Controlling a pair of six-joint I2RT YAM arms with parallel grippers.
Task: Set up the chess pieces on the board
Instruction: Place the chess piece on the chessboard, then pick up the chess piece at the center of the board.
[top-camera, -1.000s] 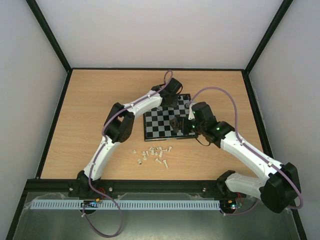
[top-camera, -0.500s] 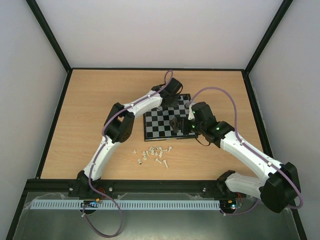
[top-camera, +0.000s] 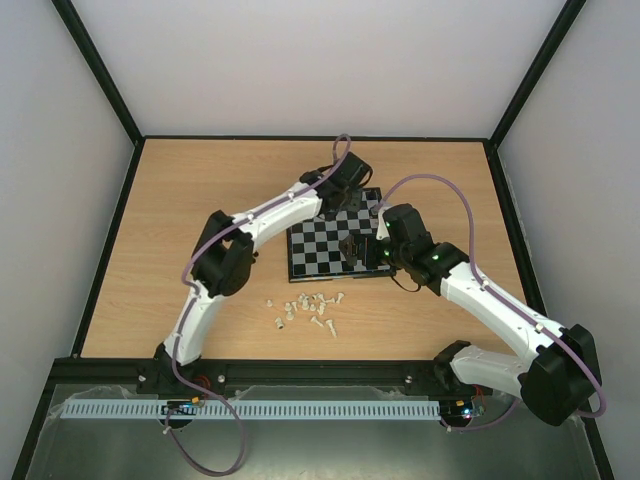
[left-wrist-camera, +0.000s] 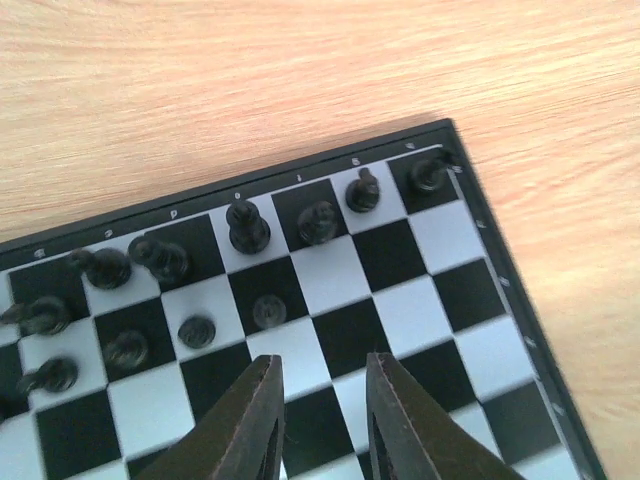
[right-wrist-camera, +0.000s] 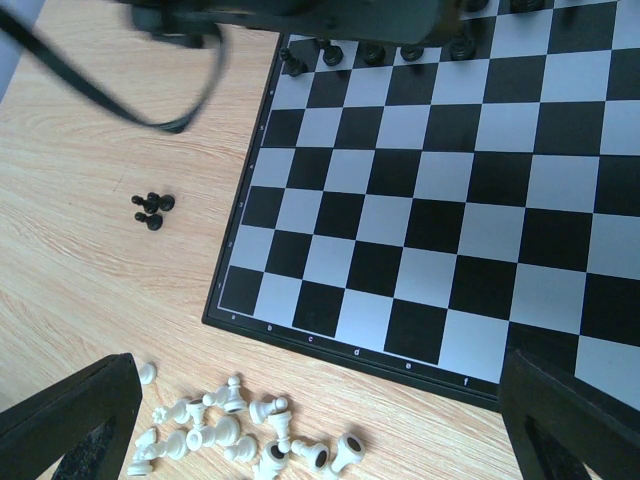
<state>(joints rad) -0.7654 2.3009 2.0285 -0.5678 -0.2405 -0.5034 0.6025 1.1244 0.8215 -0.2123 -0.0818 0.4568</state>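
My left elbow swung outward, left jaws released, black chess pieces just ahead along the edge of the board, right jaws released wide over bare squares

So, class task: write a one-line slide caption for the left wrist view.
Open left end effector above the board, black pieces along its edge rows, nothing held.
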